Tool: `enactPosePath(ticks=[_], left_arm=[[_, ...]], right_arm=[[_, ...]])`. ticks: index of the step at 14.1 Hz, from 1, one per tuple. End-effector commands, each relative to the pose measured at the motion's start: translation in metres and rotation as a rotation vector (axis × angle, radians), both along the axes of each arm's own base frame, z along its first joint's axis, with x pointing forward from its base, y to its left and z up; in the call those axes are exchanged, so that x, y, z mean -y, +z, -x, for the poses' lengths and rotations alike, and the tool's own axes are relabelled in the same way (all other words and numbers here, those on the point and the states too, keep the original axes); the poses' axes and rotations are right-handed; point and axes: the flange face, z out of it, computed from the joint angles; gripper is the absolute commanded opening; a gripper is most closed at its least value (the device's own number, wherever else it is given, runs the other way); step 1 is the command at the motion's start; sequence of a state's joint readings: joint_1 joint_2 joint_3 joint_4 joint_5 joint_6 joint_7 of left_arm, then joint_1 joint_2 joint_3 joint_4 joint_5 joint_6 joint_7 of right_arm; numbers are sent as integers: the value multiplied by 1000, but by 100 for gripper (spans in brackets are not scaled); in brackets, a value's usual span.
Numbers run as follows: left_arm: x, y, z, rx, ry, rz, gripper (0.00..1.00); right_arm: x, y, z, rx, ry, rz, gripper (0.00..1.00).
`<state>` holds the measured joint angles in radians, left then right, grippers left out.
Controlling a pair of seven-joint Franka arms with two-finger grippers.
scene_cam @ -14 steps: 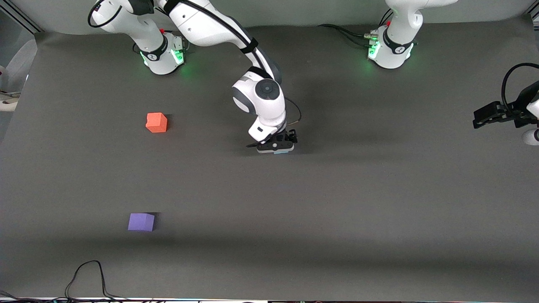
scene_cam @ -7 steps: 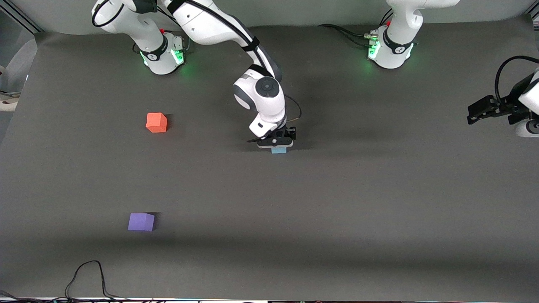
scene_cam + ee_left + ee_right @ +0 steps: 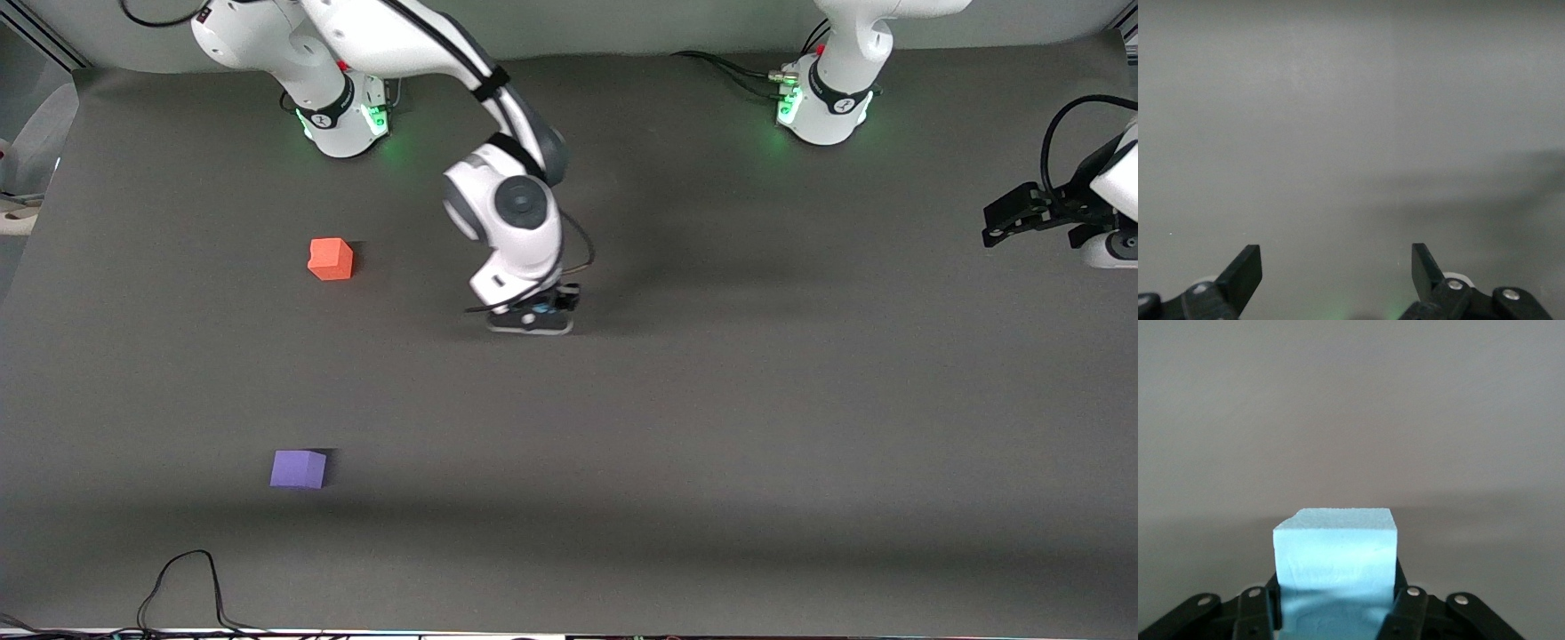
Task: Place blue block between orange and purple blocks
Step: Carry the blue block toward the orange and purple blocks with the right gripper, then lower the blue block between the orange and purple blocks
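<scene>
My right gripper [image 3: 532, 322] is shut on the blue block [image 3: 1335, 567] and holds it just above the middle of the dark table. In the front view the block is almost hidden under the hand; only a sliver of blue [image 3: 540, 310] shows. The orange block [image 3: 331, 259] sits on the table toward the right arm's end. The purple block [image 3: 299, 468] sits nearer the front camera than the orange one. My left gripper [image 3: 1003, 221] is open and empty, held up at the left arm's end of the table, where the arm waits; its fingers [image 3: 1243, 273] show spread wide.
A black cable [image 3: 187, 582] loops on the table's edge nearest the front camera, below the purple block. The two arm bases [image 3: 342, 116] [image 3: 827, 111] stand at the table's edge farthest from that camera.
My right gripper has lifted the blue block off the table and carried it toward the right arm's end. The left gripper has shifted slightly. The orange and purple blocks have not moved.
</scene>
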<state>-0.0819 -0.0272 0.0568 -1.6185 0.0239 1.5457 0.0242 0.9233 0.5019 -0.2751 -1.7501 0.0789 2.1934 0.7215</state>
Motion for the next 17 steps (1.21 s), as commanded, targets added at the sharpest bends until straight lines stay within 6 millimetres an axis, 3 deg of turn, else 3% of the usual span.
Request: enactPosePath(ticks=[1, 3, 5, 7, 8, 9, 11, 17], left_arm=[[5, -1, -5, 8, -24, 6, 100], [7, -2, -5, 7, -27, 6, 100], [8, -3, -5, 5, -29, 6, 100], [7, -3, -5, 2, -29, 6, 100], [7, -3, -4, 1, -29, 6, 100], [7, -4, -5, -1, -29, 6, 100], [8, -4, -5, -1, -29, 6, 100], [8, -4, -4, -3, -30, 6, 100]], right_arm=[[124, 27, -37, -10, 21, 34, 38], [215, 46, -58, -5, 6, 38, 37], [306, 55, -64, 17, -50, 36, 38], [375, 26, -47, 40, -33, 24, 38], [395, 4, -34, 42, -47, -12, 38], [401, -17, -24, 34, -54, -57, 38], [401, -39, -12, 17, -28, -147, 38], [415, -64, -11, 4, -12, -101, 41]])
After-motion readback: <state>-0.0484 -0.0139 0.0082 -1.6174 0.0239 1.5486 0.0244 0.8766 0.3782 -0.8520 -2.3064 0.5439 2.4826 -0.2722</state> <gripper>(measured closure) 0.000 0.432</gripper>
